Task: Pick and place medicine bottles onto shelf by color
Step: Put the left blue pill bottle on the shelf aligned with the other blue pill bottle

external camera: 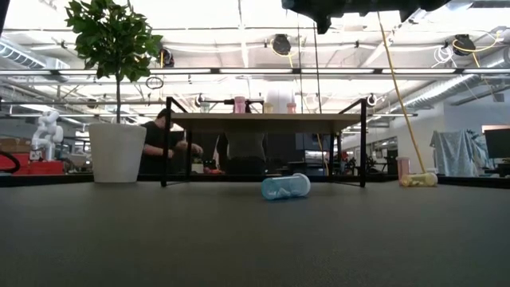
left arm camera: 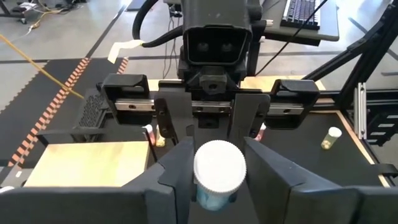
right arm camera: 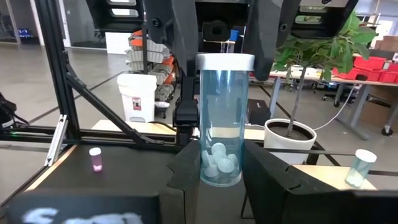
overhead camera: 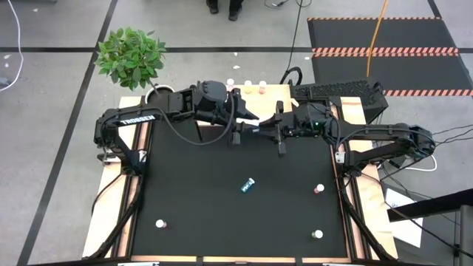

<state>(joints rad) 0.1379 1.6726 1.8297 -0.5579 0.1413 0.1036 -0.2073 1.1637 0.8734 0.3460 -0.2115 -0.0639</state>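
Held bottle (right arm camera: 221,124): clear teal-blue body, white cap (left arm camera: 219,167), a small heap of white pills in the bottom; the rest of it is empty. It hangs in the air over the back of the desk (overhead camera: 214,207), in front of the shelf (overhead camera: 277,91), between the two arms. Right end effector (right arm camera: 221,182) is clamped on the lower body. Left end effector (left arm camera: 217,183) sits at the cap end, facing the right one; cannot tell whether it is clamped or just around the cap.

Second teal-blue bottle (overhead camera: 247,185) lies on its side mid-desk, white cap on. A pink-bodied bottle (overhead camera: 318,189) stands near the right edge, a pale one (overhead camera: 318,234) at the front right, and another pink one (overhead camera: 160,223) at the front left, all well apart. A yellow bottle (external camera: 418,179) lies on its side at the far right in the low view.

Shelf top is light wood on dark legs; small bottles (overhead camera: 247,85) stand along its back edge, at least one pink.

Desk surface is a black mat on a pale wood base. White plant pot (external camera: 116,151) with a leafy plant sits at the back-left corner. Behind is an open workshop with ceiling lights; a person (external camera: 163,143) sits at a bench.
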